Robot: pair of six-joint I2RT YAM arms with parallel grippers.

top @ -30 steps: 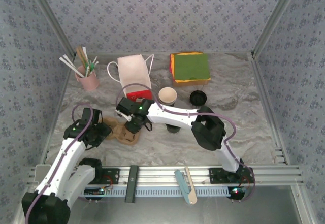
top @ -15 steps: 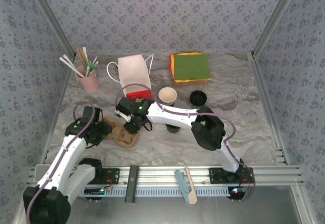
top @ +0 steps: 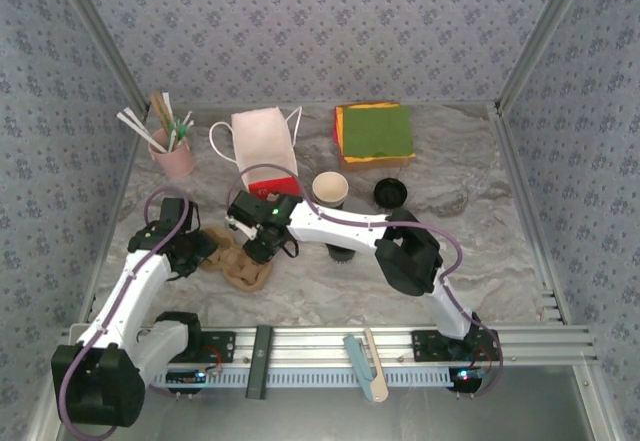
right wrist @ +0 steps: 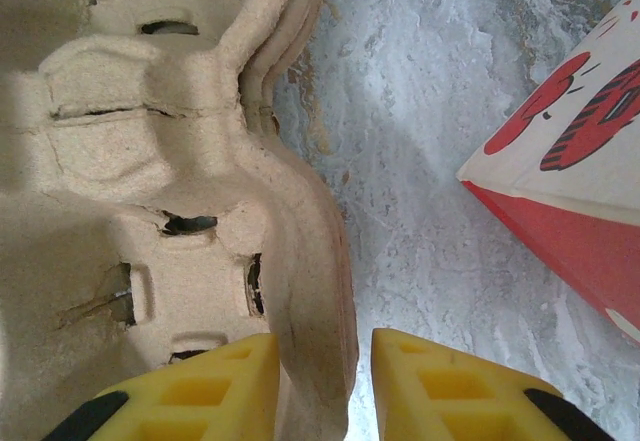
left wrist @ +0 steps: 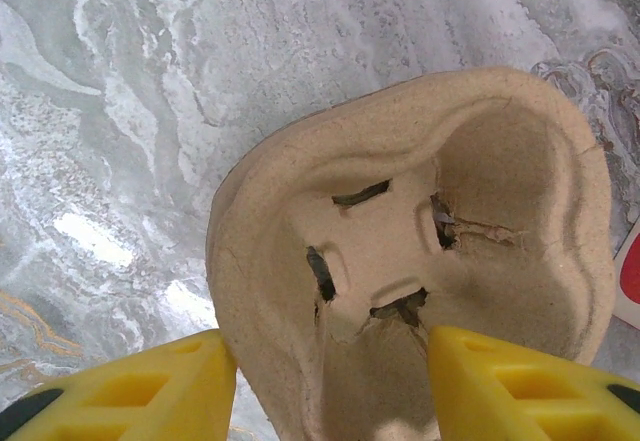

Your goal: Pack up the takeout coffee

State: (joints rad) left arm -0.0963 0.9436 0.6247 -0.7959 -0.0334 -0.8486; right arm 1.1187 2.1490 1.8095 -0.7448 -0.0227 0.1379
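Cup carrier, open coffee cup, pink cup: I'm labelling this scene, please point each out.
cup carrier (left wrist: 375, 246), left wrist view, its central hub
open coffee cup (top: 330, 187), top external view, its beige inside
pink cup (top: 178, 164), top external view, its side wall

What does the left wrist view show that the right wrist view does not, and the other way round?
Left wrist view: the yellow fingers of the left gripper stand wide apart around one rounded end pocket of the cardboard carrier. Right wrist view: the right gripper straddles the carrier's side rim, fingers close together, and a corner of the red-and-white bag lies to the right. Both: the carrier on the marbled table.
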